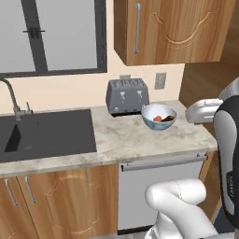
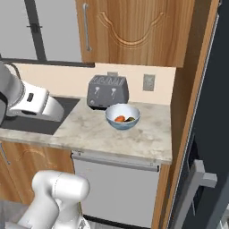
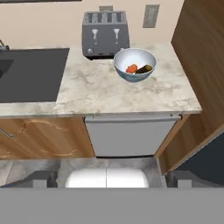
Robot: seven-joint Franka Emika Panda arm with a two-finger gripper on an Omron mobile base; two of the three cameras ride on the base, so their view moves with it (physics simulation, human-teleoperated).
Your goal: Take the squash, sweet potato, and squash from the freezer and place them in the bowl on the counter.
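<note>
We find the pincer (image 3: pixel 112 181) spread apart, empty, well back from the bowl (image 3: pixel 134 64) on the bench (image 3: pixel 109 89).

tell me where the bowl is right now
The bowl sits on the counter just in front and to the right of the toaster, near the counter's right end, with an orange piece and a dark piece inside it.
</note>
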